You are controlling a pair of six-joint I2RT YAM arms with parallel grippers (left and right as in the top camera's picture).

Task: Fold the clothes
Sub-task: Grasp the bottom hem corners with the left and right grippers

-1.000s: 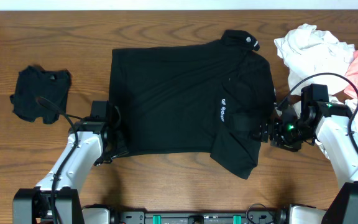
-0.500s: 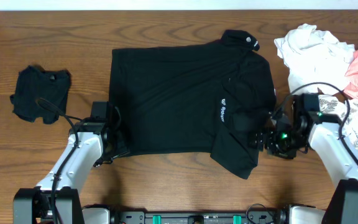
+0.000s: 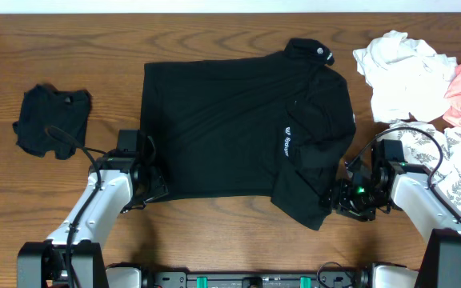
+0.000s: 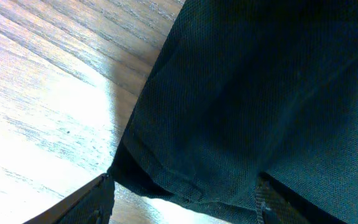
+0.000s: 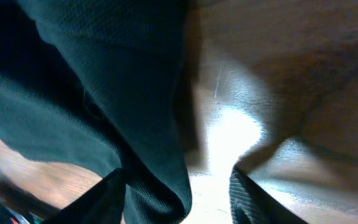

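Left pincer (image 4: 184,186) spread, unclenched, straddling hem (image 4: 160,179) at 7 o'clock corner of black shirt (image 3: 238,128). Right pincer (image 5: 178,179) parted too, sleeve (image 3: 302,204) edge between jaws at 4 o'clock, not pinched. Black shirt lay flat, centre of table (image 3: 214,240). Risk: shallow bite on thin fabric could slip, skewing fold.

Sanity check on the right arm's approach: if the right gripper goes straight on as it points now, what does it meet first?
Most likely the black shirt. Its lower-right flap lies right at the right gripper, with fabric partly between the open jaws. Exact depth is unclear.
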